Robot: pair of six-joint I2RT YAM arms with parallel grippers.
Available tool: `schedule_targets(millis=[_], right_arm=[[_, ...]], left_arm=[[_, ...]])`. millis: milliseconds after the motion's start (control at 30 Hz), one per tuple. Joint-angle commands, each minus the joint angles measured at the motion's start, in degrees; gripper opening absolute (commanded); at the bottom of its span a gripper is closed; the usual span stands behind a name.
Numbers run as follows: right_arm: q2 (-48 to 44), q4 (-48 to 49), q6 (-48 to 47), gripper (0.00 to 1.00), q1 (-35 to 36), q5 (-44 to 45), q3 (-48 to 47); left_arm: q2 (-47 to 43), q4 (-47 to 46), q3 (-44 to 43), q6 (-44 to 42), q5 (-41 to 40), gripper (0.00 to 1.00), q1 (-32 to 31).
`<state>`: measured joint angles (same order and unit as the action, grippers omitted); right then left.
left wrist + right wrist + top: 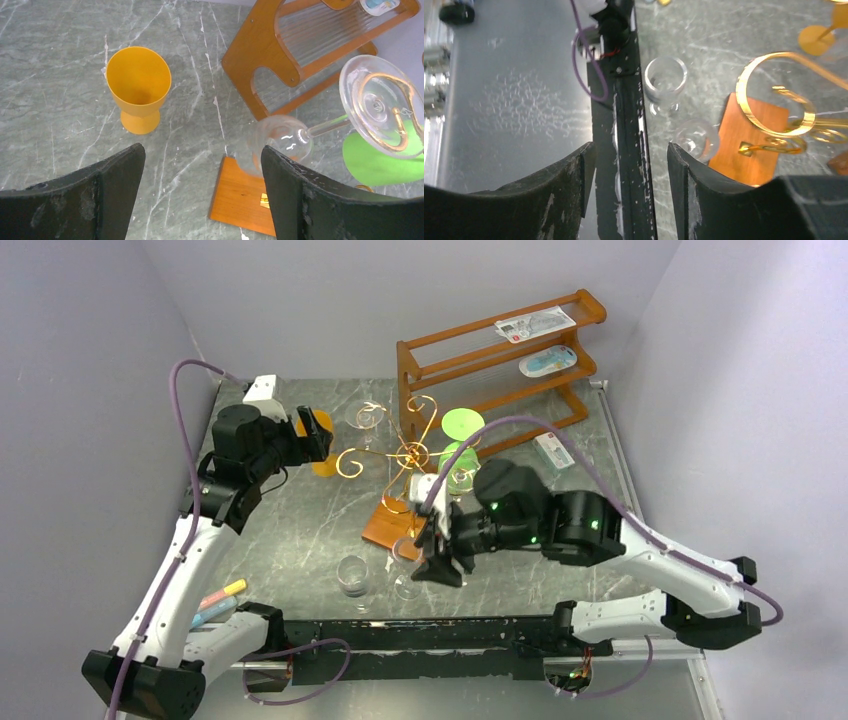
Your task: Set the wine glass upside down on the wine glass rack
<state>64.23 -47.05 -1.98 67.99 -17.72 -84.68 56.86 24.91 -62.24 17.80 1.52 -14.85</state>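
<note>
The wine glass rack, gold wire on an orange-brown base, stands mid-table. A clear wine glass hangs upside down from one curled arm, and a green one from another. Two clear wine glasses stand on the table: one in front, one just beside the outer face of my right finger. My right gripper hovers near the front edge, open, with the black rail and some of the table top seen through its gap. Open too, my left gripper hangs above the table near an orange cup.
A brown three-tier wooden shelf stands at the back right with small packets on it. A white packet lies beside it. Coloured markers lie by the left arm's base. The black rail runs along the front edge.
</note>
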Motion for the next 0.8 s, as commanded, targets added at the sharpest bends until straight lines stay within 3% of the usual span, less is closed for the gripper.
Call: schedule_targets(millis=[0, 200, 767], right_arm=[[1.6, -1.88, -3.3, 0.59, 8.4, 10.55, 3.94], [2.22, 2.08, -5.31, 0.66, 17.13, 23.26, 9.93], [4.06, 18.98, -11.07, 0.75, 20.51, 39.82, 22.53]], left_arm=[[0.75, -0.57, -1.8, -0.97, -1.22, 0.89, -0.12], [0.95, -0.71, -1.57, -1.1, -1.28, 0.89, -0.06], [-0.13, -0.56, 0.26, -1.88, -0.99, 0.89, -0.09]])
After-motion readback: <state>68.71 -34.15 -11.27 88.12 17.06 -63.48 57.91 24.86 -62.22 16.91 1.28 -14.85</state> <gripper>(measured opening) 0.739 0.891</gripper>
